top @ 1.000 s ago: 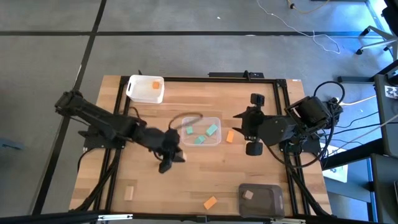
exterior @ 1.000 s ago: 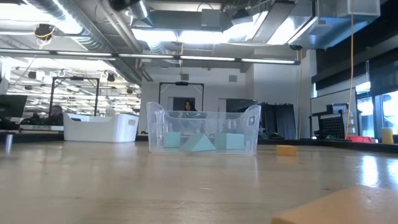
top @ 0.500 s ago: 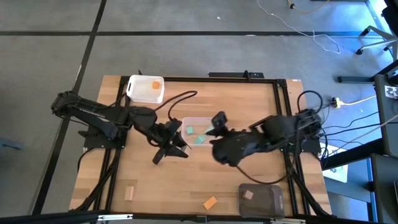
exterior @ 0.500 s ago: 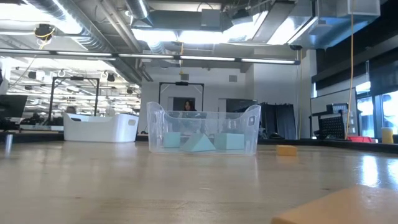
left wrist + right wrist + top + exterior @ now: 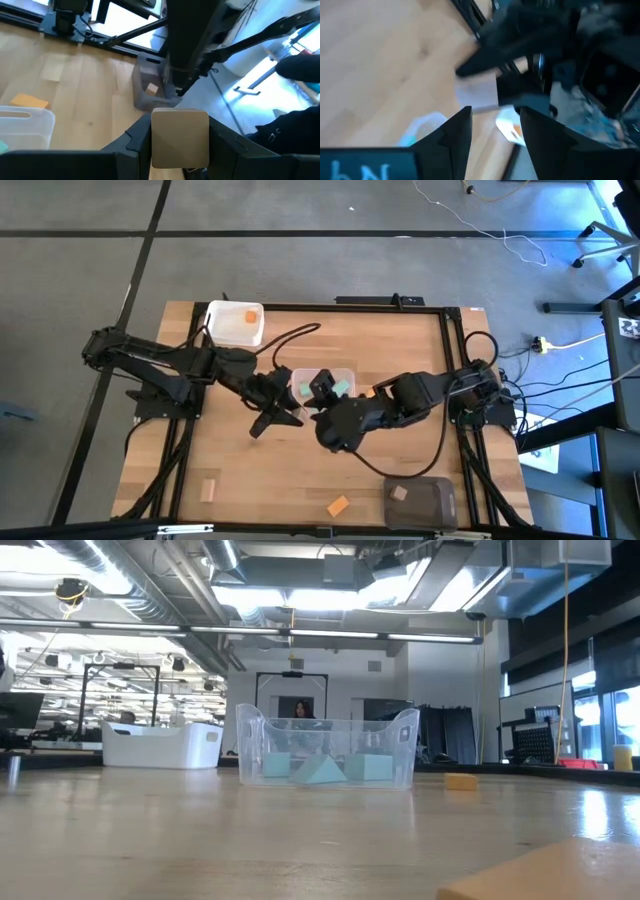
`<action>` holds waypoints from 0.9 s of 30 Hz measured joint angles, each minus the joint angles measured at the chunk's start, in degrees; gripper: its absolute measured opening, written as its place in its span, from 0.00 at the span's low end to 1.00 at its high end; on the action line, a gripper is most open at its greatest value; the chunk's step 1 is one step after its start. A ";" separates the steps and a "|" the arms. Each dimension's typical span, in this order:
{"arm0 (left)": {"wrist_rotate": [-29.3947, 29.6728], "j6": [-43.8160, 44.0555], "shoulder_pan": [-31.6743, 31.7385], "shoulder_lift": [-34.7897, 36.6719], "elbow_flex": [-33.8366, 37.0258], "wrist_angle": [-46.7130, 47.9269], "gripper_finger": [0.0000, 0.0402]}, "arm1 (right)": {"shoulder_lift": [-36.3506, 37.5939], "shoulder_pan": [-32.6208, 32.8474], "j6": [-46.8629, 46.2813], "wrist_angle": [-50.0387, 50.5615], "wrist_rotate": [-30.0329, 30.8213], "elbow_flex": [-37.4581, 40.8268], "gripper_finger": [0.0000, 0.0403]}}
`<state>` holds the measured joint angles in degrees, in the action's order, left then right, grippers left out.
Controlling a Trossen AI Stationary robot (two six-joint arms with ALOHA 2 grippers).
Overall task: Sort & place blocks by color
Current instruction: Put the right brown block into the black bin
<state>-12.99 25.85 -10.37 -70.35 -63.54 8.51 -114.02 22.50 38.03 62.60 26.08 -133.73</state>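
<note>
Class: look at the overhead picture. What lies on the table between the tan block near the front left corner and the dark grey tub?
In the high view, one orange block lies between the tan block and the dark grey tub; otherwise that stretch is bare wood.

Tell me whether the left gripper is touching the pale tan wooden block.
Touching. The left wrist view shows the pale tan wooden block clamped between the left gripper's dark fingers.

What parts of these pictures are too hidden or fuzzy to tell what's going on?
- High view: part of the clear tub is covered by the right arm, so not all its teal blocks show.
- High view: the left hand is too small to show what it holds. The left wrist view shows a tan block there.
- Right wrist view: everything past the right hand is blurred.
- Low view: neither arm shows.
</note>
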 joint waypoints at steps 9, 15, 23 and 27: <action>0.44 -1.01 -0.02 0.00 0.01 -0.04 0.30 | -0.60 -0.76 -3.25 -1.34 -4.88 0.00 0.42; 1.17 -1.12 -0.02 -0.04 0.10 0.72 0.30 | -1.89 -2.13 -4.82 -1.14 -4.41 -0.04 0.42; 2.78 -1.10 -0.02 -0.09 0.17 2.94 0.30 | -2.51 -2.49 -2.01 -0.55 -3.49 -0.05 0.42; 2.97 -1.13 0.00 -0.06 0.15 3.24 0.30 | -2.64 -2.44 -1.60 -0.26 -2.32 -0.02 0.42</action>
<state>-10.02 24.72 -10.37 -70.40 -63.39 11.75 -116.66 20.07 36.43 62.34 23.75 -133.75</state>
